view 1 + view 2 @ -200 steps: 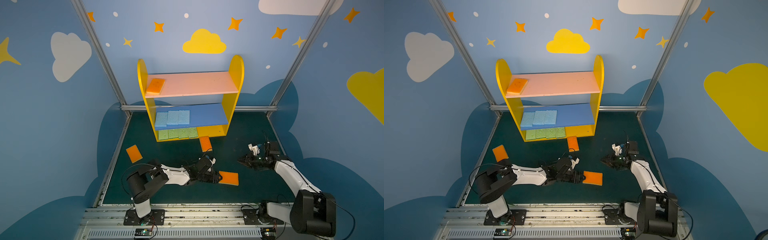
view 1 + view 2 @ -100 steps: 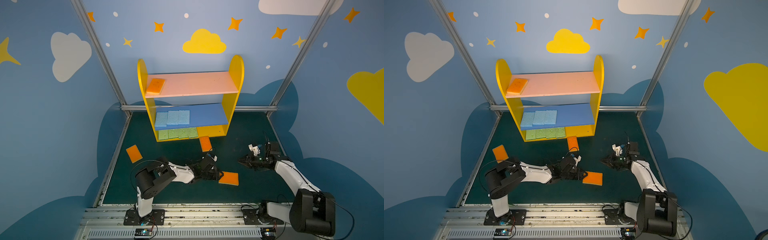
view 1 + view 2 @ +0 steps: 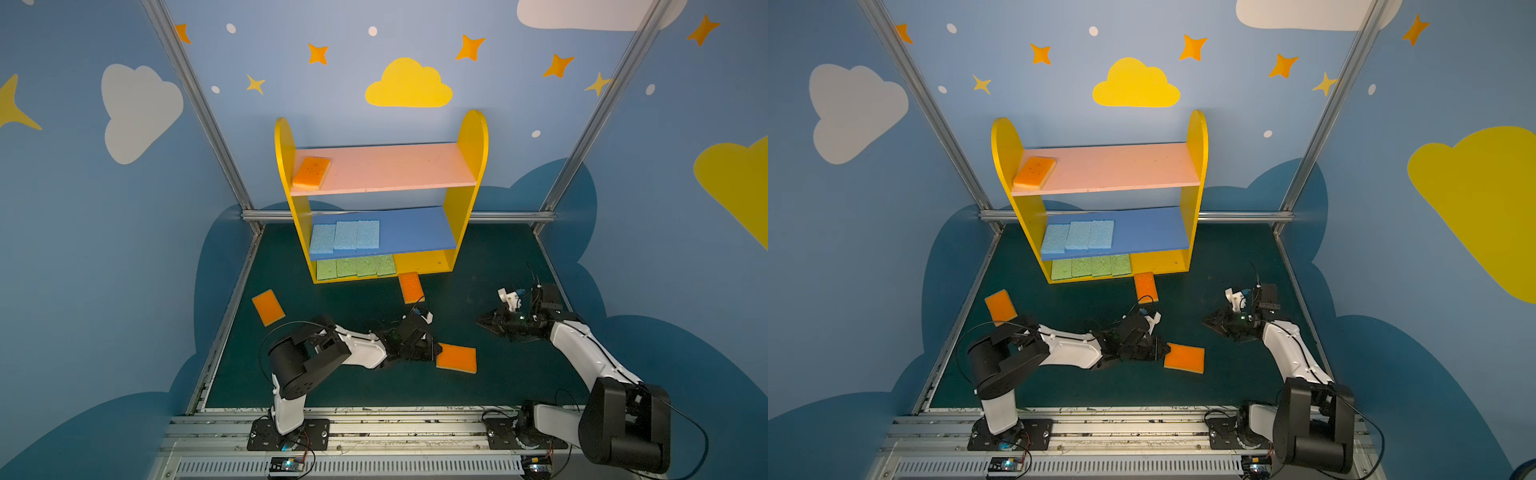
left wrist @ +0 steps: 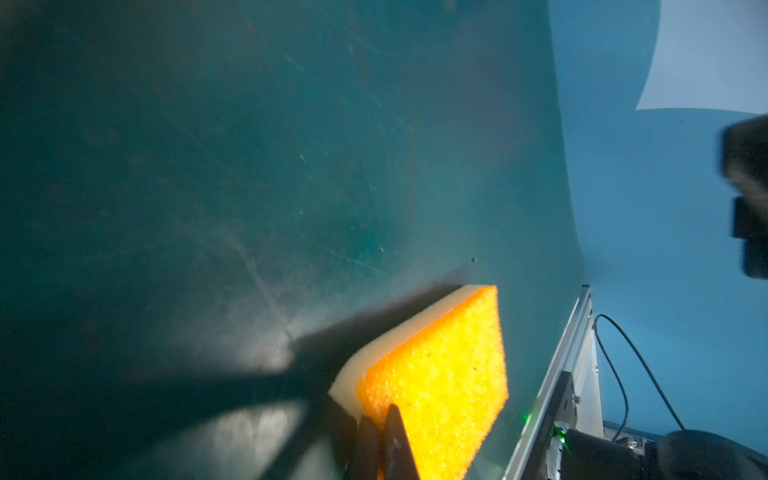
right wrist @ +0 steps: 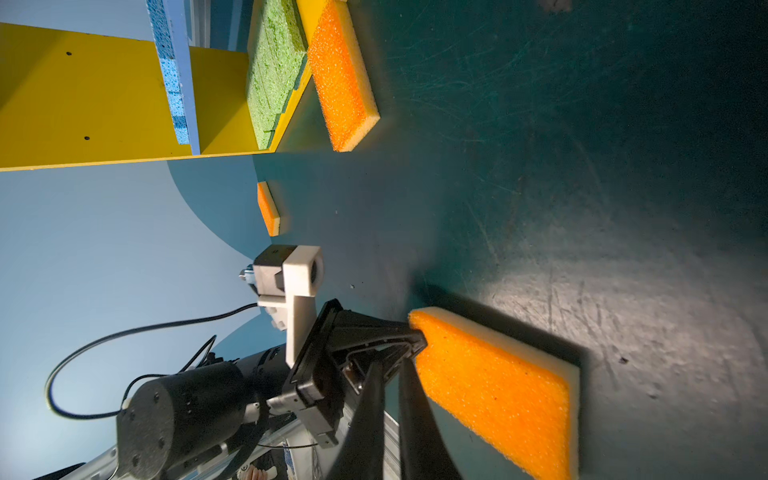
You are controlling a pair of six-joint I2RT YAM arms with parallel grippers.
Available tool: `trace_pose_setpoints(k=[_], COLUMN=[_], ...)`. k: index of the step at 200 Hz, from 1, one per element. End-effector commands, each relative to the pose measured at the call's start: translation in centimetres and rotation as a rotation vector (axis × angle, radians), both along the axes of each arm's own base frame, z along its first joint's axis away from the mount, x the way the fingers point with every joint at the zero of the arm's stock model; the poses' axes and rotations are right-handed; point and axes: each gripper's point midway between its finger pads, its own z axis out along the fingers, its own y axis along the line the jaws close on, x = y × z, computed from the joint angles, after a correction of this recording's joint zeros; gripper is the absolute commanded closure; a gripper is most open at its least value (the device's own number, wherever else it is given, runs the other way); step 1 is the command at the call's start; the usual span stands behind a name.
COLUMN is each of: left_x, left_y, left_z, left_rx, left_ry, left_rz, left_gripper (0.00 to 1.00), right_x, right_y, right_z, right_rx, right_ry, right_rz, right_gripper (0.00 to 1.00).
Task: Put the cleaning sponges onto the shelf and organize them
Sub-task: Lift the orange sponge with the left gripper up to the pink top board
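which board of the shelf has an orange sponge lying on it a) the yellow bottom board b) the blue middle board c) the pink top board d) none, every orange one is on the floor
C: the orange sponge lies at the left end of the pink board, as both top views show; the blue board holds only blue sponges and the yellow board only green sponges.

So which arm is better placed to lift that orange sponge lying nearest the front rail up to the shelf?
Left, I'd say. The left gripper is shut on the edge of that orange sponge, while the right gripper is shut, empty and apart from it.
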Motion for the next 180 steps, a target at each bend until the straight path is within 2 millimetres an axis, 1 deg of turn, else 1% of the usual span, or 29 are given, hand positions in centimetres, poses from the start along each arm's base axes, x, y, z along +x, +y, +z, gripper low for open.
trace_pose_setpoints(k=[1,12,25,38,53,65,67,69,81,103,125,139,140,143,147,159,169,180], left_x=[0.9,1.3,1.8,2.3,3.3,4.5,4.5,4.8,5.8,7.1,9.0,10.4,10.5,10.8,11.1,12.5,13.5,14.7], left_y=[0.7,1.3,1.8,2.9,4.7,6.7,6.9,7.3,9.1,10.9,12.5,13.4,13.4,13.6,13.9,15.0,15.9,17.2], left_z=[4.2,6.4,9.7,12.8,16.3,18.7,19.0,19.5,22.0,27.4,32.0,34.2,34.4,34.7,35.5,37.1,38.2,38.9], left_rx=[-0.042,-0.075,-0.14,-0.167,-0.166,-0.167,-0.172,-0.175,-0.205,-0.25,-0.252,-0.252,-0.253,-0.251,-0.257,-0.263,-0.28,-0.292], left_ry=[-0.073,-0.091,-0.144,-0.209,-0.285,-0.337,-0.342,-0.35,-0.402,-0.547,-0.647,-0.67,-0.672,-0.678,-0.688,-0.706,-0.704,-0.687], left_rz=[0.026,0.041,0.047,0.096,0.186,0.301,0.317,0.343,0.452,0.561,0.681,0.759,0.764,0.777,0.796,0.858,0.899,0.953], left_gripper=[0.97,0.97,0.97,0.97,0.97,0.97,0.97,0.97,0.97,0.97,0.97,0.97,0.97,0.97,0.97,0.97,0.97,0.97], right_x=[-0.2,-0.1,0.0,0.0,0.1,0.2,-0.2,-0.4,-0.4,-0.3,-0.1,-0.3,0.1,0.3,0.4,0.5,0.5,0.6], right_y=[0.0,-0.1,-0.1,-0.1,-0.2,-0.1,0.0,0.0,0.1,0.3,0.5,0.7,0.7,0.8,0.9,1.2,1.6,2.0], right_z=[0.1,0.2,0.2,0.3,0.4,0.5,-0.1,-0.3,-0.3,-0.3,0.2,0.0,0.4,0.9,1.1,1.5,1.8,2.1], right_rx=[0.013,0.017,0.023,0.026,0.03,0.037,0.04,0.042,0.053,0.068,0.079,0.081,0.081,0.081,0.083,0.084,0.075,0.059], right_ry=[-0.011,-0.01,-0.011,-0.013,-0.014,-0.015,0.004,0.009,0.016,0.027,0.029,0.045,0.031,0.022,0.021,0.02,0.017,0.014], right_rz=[0.005,0.002,-0.002,-0.002,-0.009,-0.009,-0.009,-0.009,-0.008,-0.009,-0.005,-0.001,0.0,0.002,0.007,0.018,0.031,0.046], right_gripper=[0.9,0.9,0.9,0.9,0.9,0.91,0.91,0.91,0.91,0.92,0.93,0.93,0.93,0.93,0.93,0.94,0.94,0.94])
